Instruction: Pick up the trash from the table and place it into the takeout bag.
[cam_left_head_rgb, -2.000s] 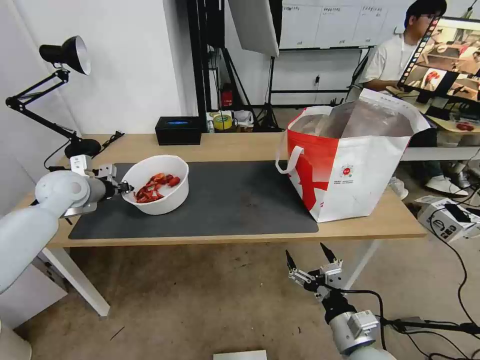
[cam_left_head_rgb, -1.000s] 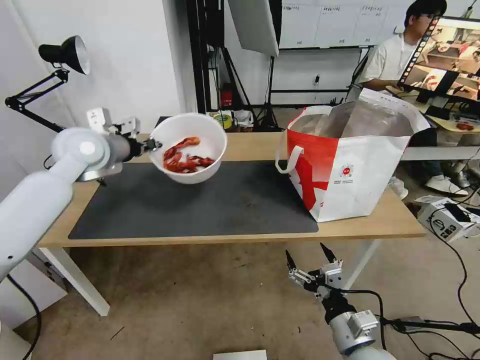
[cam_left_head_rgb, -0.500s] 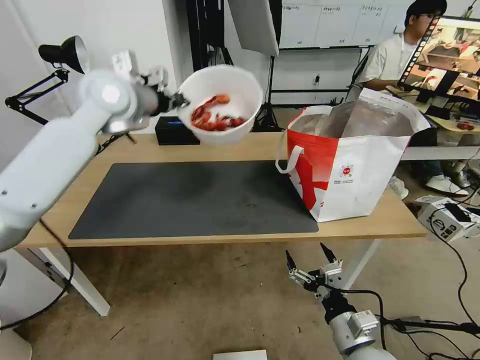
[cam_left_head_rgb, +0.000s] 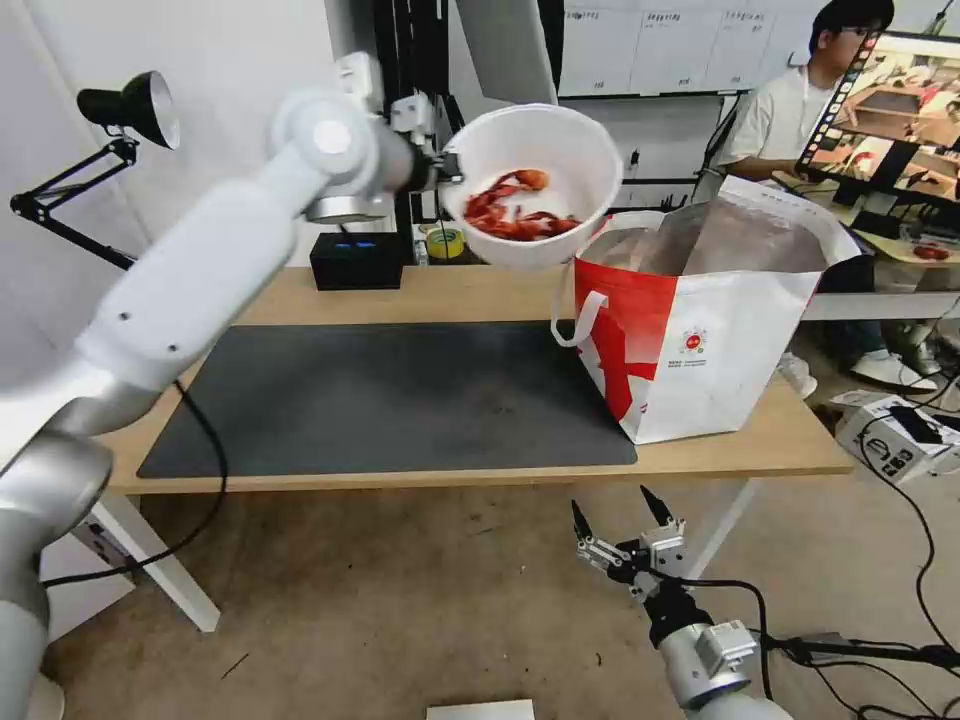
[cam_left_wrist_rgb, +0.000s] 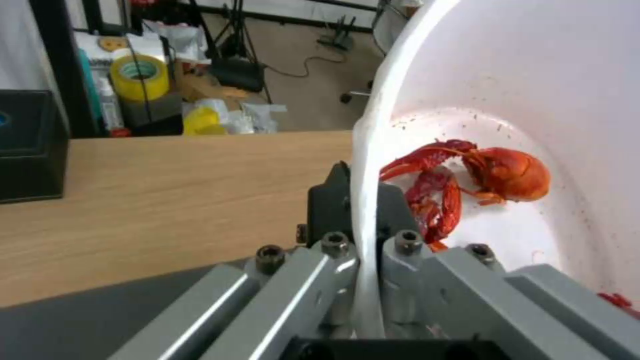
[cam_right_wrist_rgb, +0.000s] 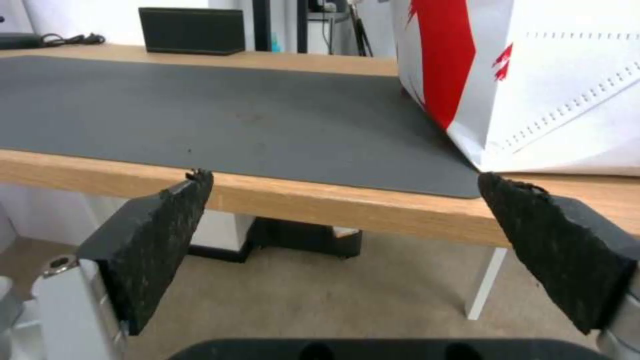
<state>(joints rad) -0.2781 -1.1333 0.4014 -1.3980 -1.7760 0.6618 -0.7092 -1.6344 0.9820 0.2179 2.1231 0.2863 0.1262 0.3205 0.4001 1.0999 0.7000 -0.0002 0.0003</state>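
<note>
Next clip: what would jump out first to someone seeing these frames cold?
The white bowl of red shellfish scraps, held high in the air by its rim in the left gripper, just left of the takeout bag's open mouth. The bag stands at the right end of the table, partly on the dark grey mat. The right gripper is held open in front of the table's front edge.

Right claw (cam_right_wrist_rgb: 343, 192) spread before table (cam_right_wrist_rgb: 320, 202).

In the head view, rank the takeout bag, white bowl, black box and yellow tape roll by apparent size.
1. takeout bag
2. white bowl, held up nearer the camera by the left gripper, so it may look oversized
3. black box
4. yellow tape roll
</note>
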